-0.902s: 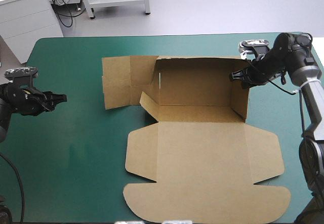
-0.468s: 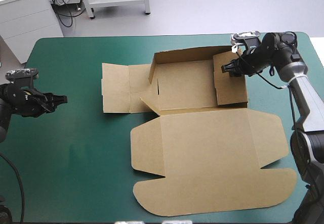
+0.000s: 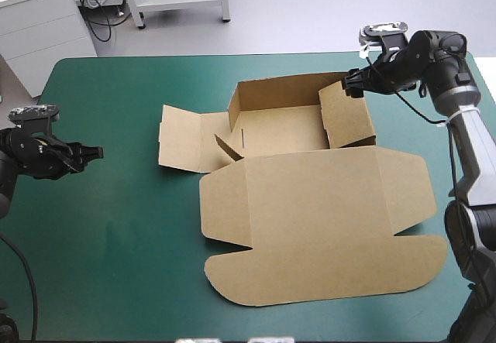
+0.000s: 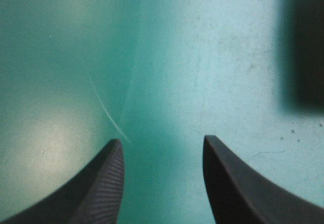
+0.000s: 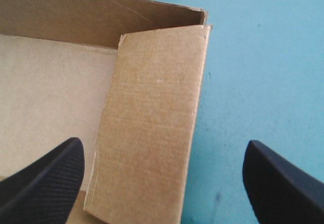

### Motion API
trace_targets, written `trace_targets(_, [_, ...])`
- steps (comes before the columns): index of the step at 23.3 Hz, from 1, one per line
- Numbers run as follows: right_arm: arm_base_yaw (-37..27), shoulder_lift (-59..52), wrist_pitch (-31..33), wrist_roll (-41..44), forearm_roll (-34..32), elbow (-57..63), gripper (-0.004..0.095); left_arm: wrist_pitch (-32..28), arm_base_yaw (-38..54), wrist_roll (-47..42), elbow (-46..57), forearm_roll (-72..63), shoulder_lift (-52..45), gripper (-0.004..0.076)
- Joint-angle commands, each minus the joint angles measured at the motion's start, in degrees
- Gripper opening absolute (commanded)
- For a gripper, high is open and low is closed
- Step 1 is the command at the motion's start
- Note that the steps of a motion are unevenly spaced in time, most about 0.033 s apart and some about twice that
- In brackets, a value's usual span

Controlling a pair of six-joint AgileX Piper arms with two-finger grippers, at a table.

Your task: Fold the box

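A brown box (image 3: 310, 211) lies half-formed right of centre on the teal-green cover (image 3: 116, 242). Its tray sits toward the far edge and its lid (image 3: 318, 234) lies flat toward the near one.

The right gripper (image 3: 353, 87) hovers at the far top corner of the tray's right wall (image 3: 347, 122). From above it cannot be told whether it touches the board. Its own camera shows the black fingers (image 5: 45, 176) spread wide astride that wall (image 5: 152, 133). One is over the tray floor, the other over bare cover (image 5: 263, 57), and both fingertips are clear of the board; the right gripper (image 5: 163, 142) holds nothing. The wall's lower end is cut off behind them. The far wall (image 3: 279, 91) stands, hiding the strip of cover just behind it. The left flaps (image 3: 182, 138) lie out on the cover, one corner lifted.

Well apart, near the table's left edge, the left gripper (image 3: 97, 151) points toward the box, its arm cut off at the picture's side. Its wrist view shows the fingers of the left gripper (image 4: 162, 140) parted with nothing between them, over cover (image 4: 202, 57) marked by a thin pale line (image 4: 109, 115). A dark blurred shape (image 4: 304, 47) ahead of it cannot be made out.

Beyond the far edge are pale grey floor (image 3: 325, 10) and a white cabinet (image 3: 39, 29) at the far left.
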Motion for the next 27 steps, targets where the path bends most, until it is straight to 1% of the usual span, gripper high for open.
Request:
trace_targets(1, [1.5, -3.8, 7.3, 3.2, -5.6, -5.1, 0.0743, -2.1, 0.2, 0.4, -1.5, -1.4, -1.8, 0.0344])
trace_targets(3, [3.3, -4.4, 8.3, 4.2, -8.4, -5.4, 0.0722, -2.2, 0.2, 0.4, -1.5, -1.7, -1.8, 0.0344])
trace_targets(6, [5.5, -4.9, 8.1, 5.4, -8.4, -5.3, 0.0707, -2.1, 0.2, 0.5, -1.5, -1.7, -1.8, 0.0344])
trace_targets(9, [5.7, -3.2, 7.2, 5.9, -9.4, -5.3, 0.0707, -2.4, 0.2, 0.5, -1.5, -2.1, -1.8, 0.0344])
trace_targets(10, [5.6, -1.8, 6.2, 5.9, -11.6, -5.3, 0.0707, -2.4, 0.2, 0.6, -1.5, -2.6, -1.8, 0.0344])
trace_targets(13, [5.6, 1.7, 2.4, 5.7, -13.1, -5.3, 0.0707, -2.2, 0.2, 1.6, -1.5, -3.4, -1.8, 0.0344])
trace_targets(16, [5.2, 6.6, 0.6, 5.7, -12.9, -5.4, 0.0706, -2.1, 0.2, 1.6, -1.5, -3.6, -1.8, 0.0344])
trace_targets(21, [3.4, 11.2, 1.7, 5.7, -10.0, -5.4, 0.0697, -1.8, 0.2, 1.9, -1.5, -3.8, -1.8, 0.0344])
trace_targets(23, [2.9, 11.7, 1.9, 5.7, -9.2, -5.4, 0.0639, -1.6, 0.2, 1.9, -1.5, -3.8, -1.8, 0.0344])
trace_targets(24, [2.7, 11.7, 1.9, 5.7, -9.2, -5.4, 0.0585, -1.4, 0.2, 1.9, -1.5, -3.8, -1.8, 0.0344])
trace_targets(26, [2.6, 11.7, 1.9, 5.7, -9.2, -5.4, 0.0457, -1.4, 0.2, 1.9, -1.5, -3.8, -1.8, 0.0344])
trace_targets(27, [2.6, 11.7, 2.1, 5.7, -9.2, -5.4, 0.037, -1.4, 0.2, 1.9, -1.5, -3.8, -1.8, 0.0344])
